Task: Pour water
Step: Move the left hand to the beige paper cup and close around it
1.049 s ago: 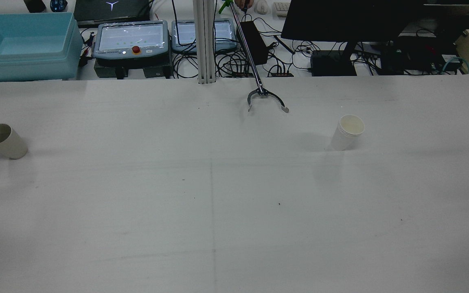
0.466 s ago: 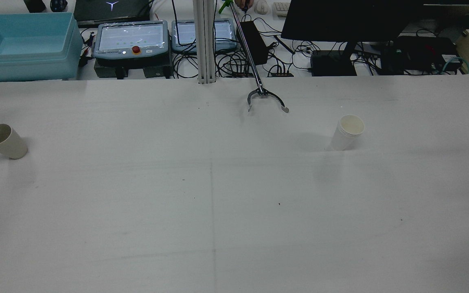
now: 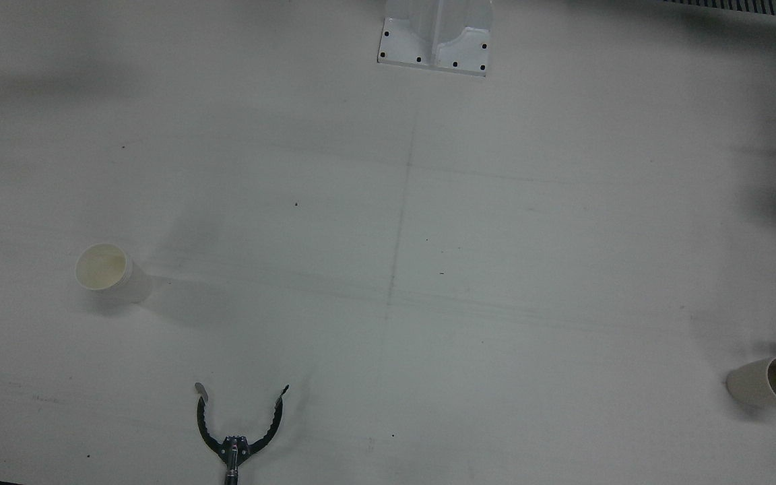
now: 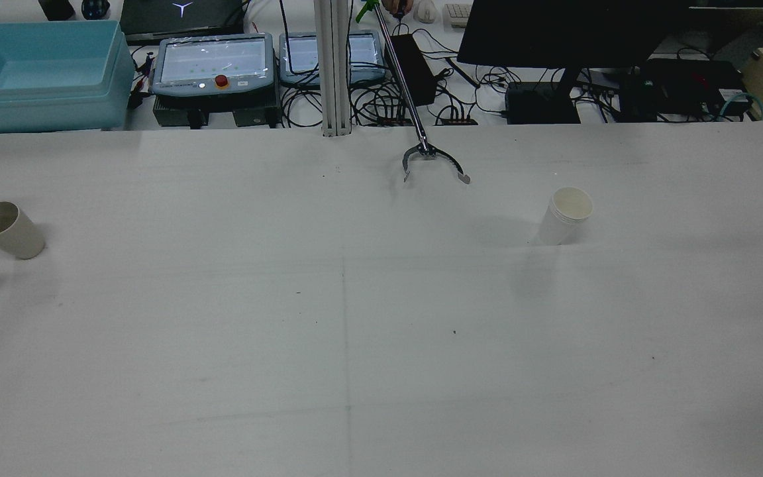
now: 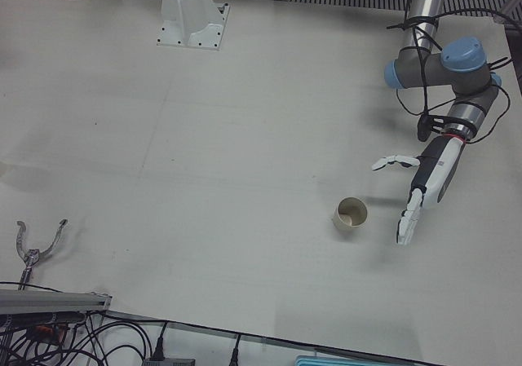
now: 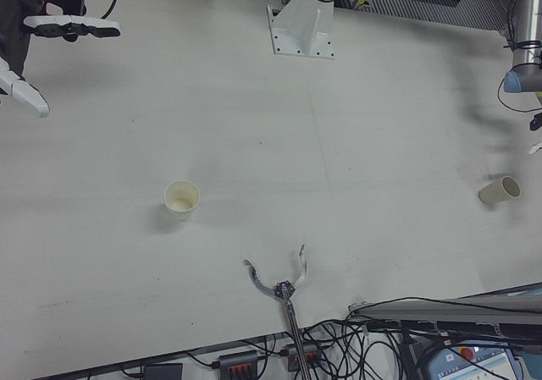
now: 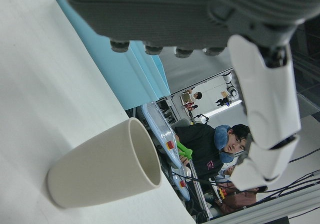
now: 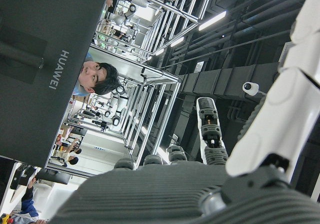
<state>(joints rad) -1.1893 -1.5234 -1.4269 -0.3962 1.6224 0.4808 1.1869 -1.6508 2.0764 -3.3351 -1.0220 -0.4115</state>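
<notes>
A: Covering the whole station first. White table point(image 4: 355, 344) lying bare save for two cups and a reacher tool. Arms sitting at the far outer edges, well apart from each other.

B: Noting the left hand point(image 5: 418, 195) hanging just beside the beige cup point(image 5: 351, 213), near the left edge. Fingers spread wide, gripping nothing, not touching the cup.

A: Right hand point(image 6: 34, 33) hovering high over the right side, fingers splayed too, empty. White paper cup point(image 6: 182, 198) standing upright well apart from it, toward the operators' side.

B: Checking contents. Cannot tell whether either cup is holding water; the white one showing only a pale inside.

A: Grabber claw point(image 4: 431, 159) held open at the far edge, between the cups, belonging to an operator and not the robot.

B: Judging risks now. Beige cup appearing light and narrow at the base; closing off-centre likely tipping or skating it off the left edge.

A: Also squeezing too hard, crushing a thin wall and slopping any water. Long carry between cups adding spill chances.
</notes>
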